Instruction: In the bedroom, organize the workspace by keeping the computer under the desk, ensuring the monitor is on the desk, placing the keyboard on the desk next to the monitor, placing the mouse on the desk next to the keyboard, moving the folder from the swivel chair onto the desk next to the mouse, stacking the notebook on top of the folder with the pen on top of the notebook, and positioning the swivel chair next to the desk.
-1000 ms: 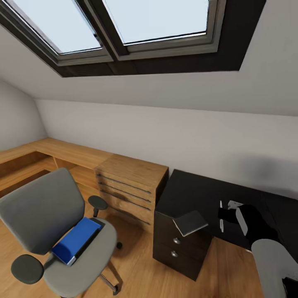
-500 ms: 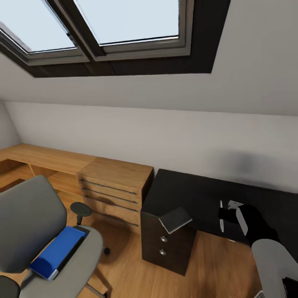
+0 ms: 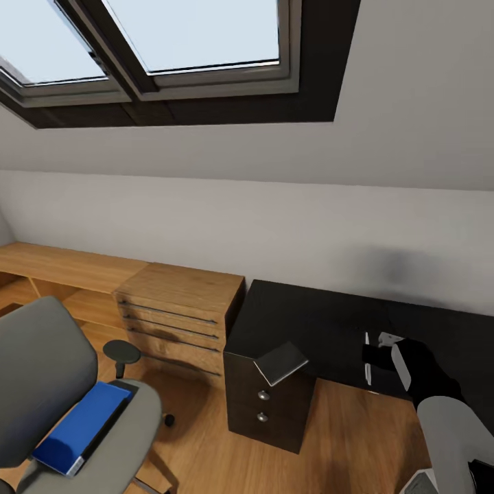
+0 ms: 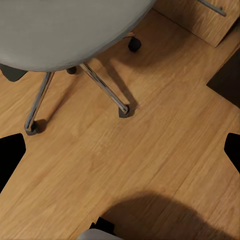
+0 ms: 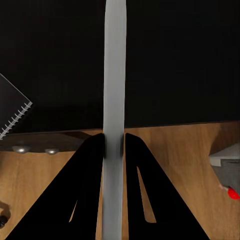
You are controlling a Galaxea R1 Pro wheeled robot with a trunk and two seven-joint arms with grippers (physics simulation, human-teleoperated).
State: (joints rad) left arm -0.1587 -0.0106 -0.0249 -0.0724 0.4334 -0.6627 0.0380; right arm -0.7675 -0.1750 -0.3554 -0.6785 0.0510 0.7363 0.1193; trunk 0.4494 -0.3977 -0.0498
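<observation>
A: What is the state of the right tool (image 5: 114,145)?

B: We see its two black fingers (image 5: 90,165) closed narrowly on the pen (image 5: 114,75), a thin pale stick running straight out between them over the black worktop (image 3: 322,322).

A: And the left tool?

B: In the left wrist view we see only black finger edges at the frame sides above the wood floor (image 4: 165,150); we cannot tell its opening.

A: Where do the task items lie?

B: The notebook (image 3: 281,362) rests on the worktop corner above the drawer unit (image 3: 264,405), to the left of the right tool. The folder (image 3: 79,429) lies on the swivel chair (image 3: 41,370) seat, well apart, farther left.
</observation>
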